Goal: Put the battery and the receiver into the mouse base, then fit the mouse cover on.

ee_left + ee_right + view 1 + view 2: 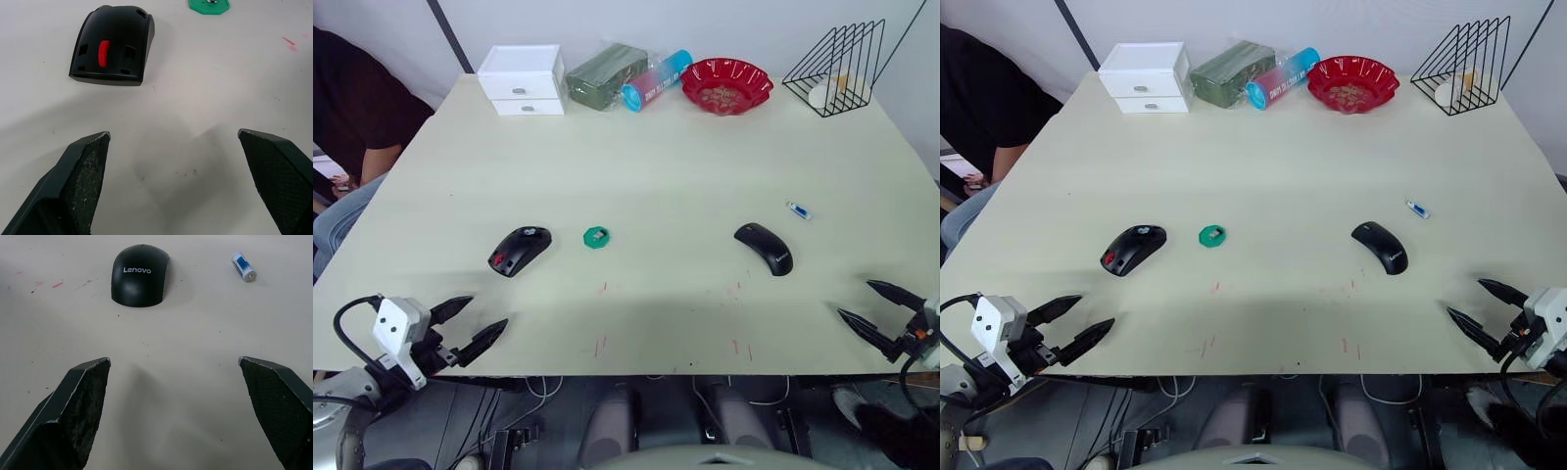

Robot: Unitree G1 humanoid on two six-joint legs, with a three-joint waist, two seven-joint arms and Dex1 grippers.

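Note:
The mouse base (520,250), black with a red scroll wheel, lies left of centre on the table; it also appears in the left wrist view (112,46). A tiny greyish receiver (596,235) rests in a small green dish (596,237) just right of it. The glossy black mouse cover (765,248) lies right of centre, marked Lenovo in the right wrist view (140,275). The white battery (799,211) with a blue end lies behind it (243,266). My left gripper (472,322) is open at the front left edge. My right gripper (881,309) is open at the front right edge. Both are empty.
Along the far edge stand a white drawer box (522,79), a green packet (606,73), a blue-pink tube (656,80), a red bowl (726,85) and a black wire rack (837,67). A seated person (352,127) is at the far left. Red marks (603,345) dot the front table area.

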